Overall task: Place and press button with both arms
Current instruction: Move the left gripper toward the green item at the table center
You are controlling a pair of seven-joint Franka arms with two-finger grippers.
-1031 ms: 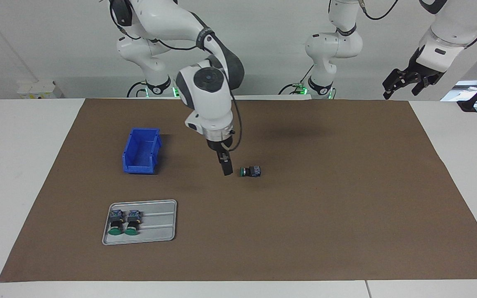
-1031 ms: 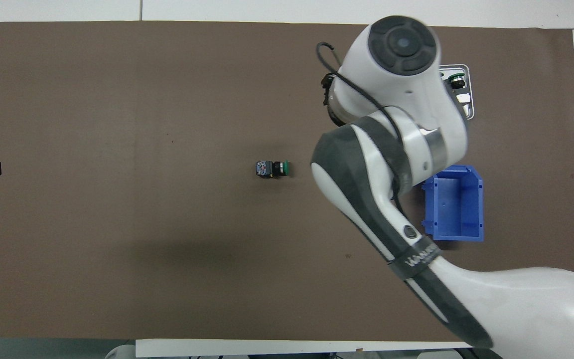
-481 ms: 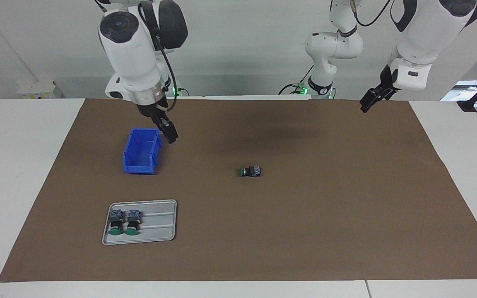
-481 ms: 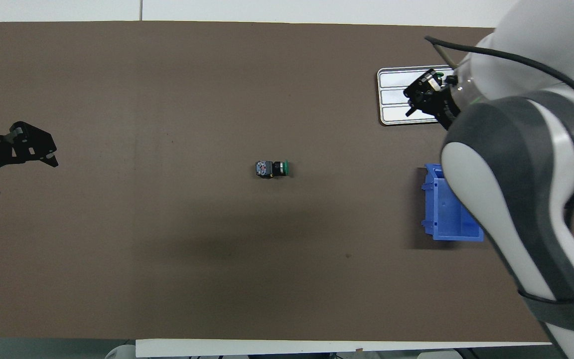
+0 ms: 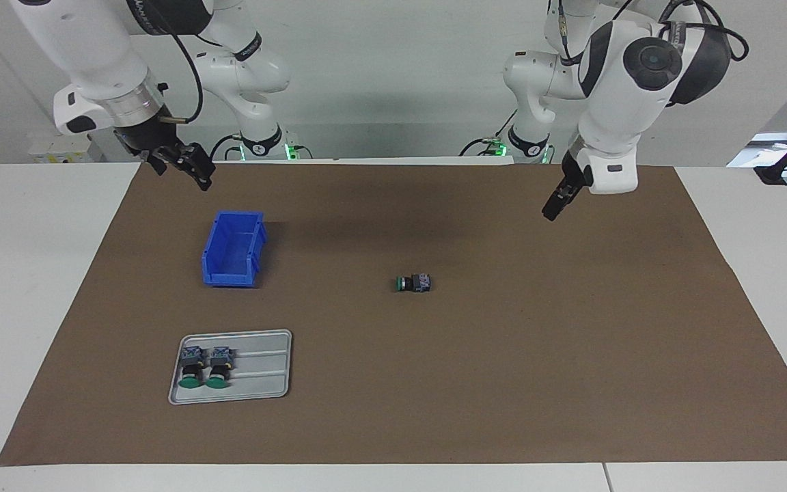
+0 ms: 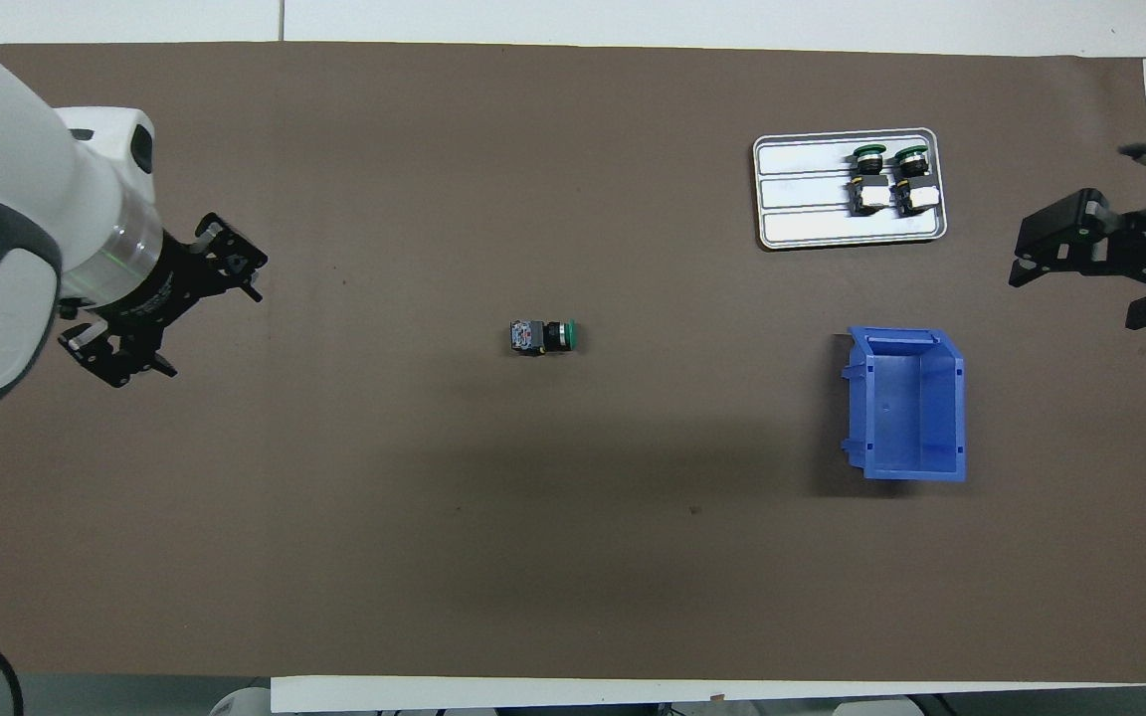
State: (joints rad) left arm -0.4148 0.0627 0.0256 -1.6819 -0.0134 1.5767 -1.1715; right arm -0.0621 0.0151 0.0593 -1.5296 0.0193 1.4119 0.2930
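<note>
On top of the white table [image 5: 38, 287]: wide brown paper mat [image 5: 503, 383], covering almost all of it. Above the mat, two large white jointed arms, both lifted and touching nothing. First the left arm [image 5: 615, 82] with its black two-finger left gripper [image 6: 213, 333]: hangs over bare mat toward its own end of the table, fingers spread wide, holding nothing. Then the right arm [image 5: 86, 55] with the black right gripper [image 5: 187, 174]: hangs over the edge of the mat at the right arm's end, fingers also spread wide and empty.

Toward that same end, open blue plastic bin [image 5: 233, 249]. Farther from the robots than the bin, flat grey metal tray [image 5: 264, 372] with two more buttons [image 5: 192, 369] lying side by side in it.

Smallest of all, the small push-button [image 5: 414, 283] with round green cap, black cylindrical body and blue-grey terminal block: lies on its side near the middle of the mat, well apart from bin, tray and both grippers. Long axis along the table's length, from one arm's end to the other; green cap toward the right arm's end, terminal block toward the left arm's end. Seems nearer to the left gripper than to the right one, so probably work for the left arm first: down from above, fingers across the black body. Looks hard and round, so likely to roll if pushed on one side only.
</note>
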